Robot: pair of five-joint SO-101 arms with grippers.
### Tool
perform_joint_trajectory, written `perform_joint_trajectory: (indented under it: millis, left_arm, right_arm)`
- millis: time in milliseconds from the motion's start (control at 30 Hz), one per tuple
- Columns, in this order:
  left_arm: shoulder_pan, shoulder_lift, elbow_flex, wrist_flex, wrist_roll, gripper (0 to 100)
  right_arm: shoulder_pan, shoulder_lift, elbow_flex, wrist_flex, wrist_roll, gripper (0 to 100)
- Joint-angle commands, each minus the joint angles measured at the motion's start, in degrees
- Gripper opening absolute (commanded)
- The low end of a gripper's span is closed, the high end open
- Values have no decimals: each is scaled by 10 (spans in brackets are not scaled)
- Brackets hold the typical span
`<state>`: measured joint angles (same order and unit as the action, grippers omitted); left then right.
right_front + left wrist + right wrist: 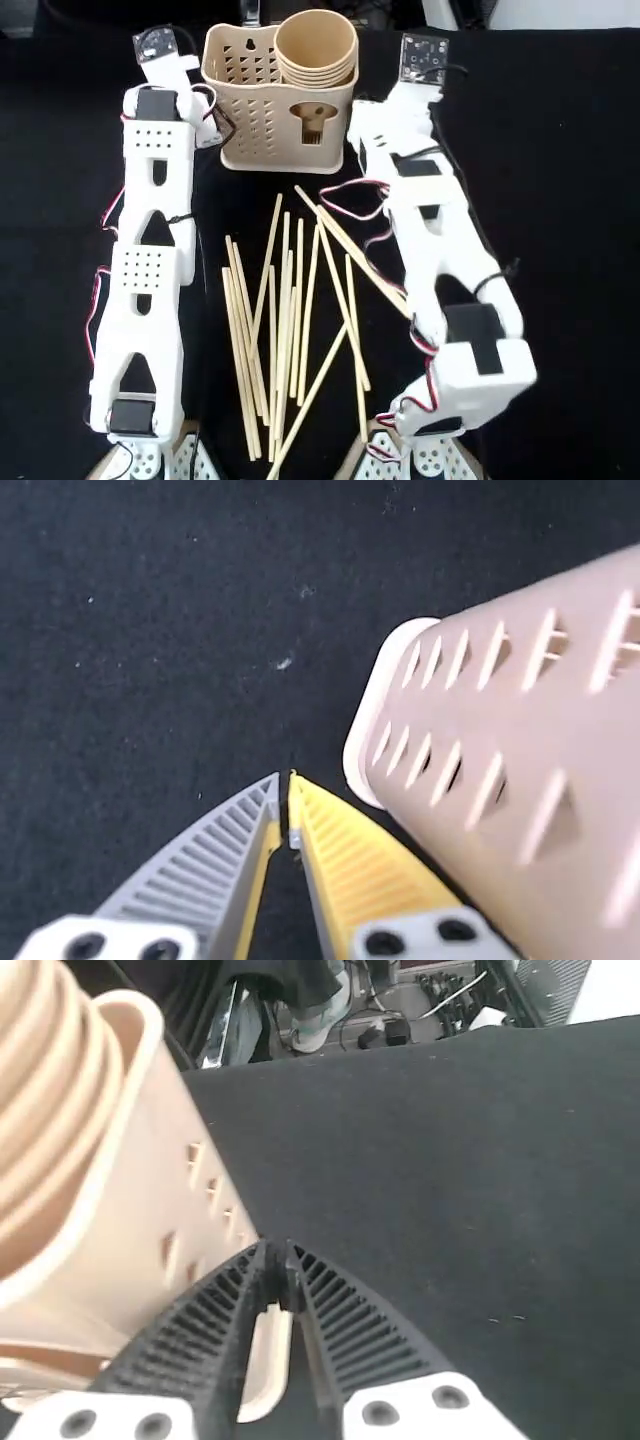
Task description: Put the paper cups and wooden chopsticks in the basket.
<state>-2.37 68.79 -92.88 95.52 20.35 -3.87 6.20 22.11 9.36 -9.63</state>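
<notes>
Both closed, empty: left hand (285, 782), right hand (279, 1251) beside the basket (262, 128), chopsticks (285, 320) well apart

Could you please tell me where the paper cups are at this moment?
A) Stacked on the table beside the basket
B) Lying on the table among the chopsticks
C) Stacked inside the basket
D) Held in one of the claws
C: the paper cups stand nested as one stack inside the basket, while the chopsticks lie scattered on the table in front of it.
</notes>
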Motion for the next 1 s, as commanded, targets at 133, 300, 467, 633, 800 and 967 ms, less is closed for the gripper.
perform_joint_trajectory:
  millis: [133,300,467,633,800,967]
  left_arm:
    - [-19,-42,-25,-68,-3,29]
    - [-39,-20,-26,-147,-2,29]
    - [-33,26,-27,-213,-1,29]
    - [-4,57,-27,-200,0,29]
    - [-9,55,-28,-154,28,29]
    - [0,55,-28,-121,27,29]
  right_arm:
    - [78,-136,75,1,-2,13]
    - [120,-210,152,1,29,13]
    - [118,-259,202,-1,51,13]
    - [118,-256,237,-92,51,13]
    - [121,-224,243,-136,51,13]
    - [121,-202,242,-137,51,13]
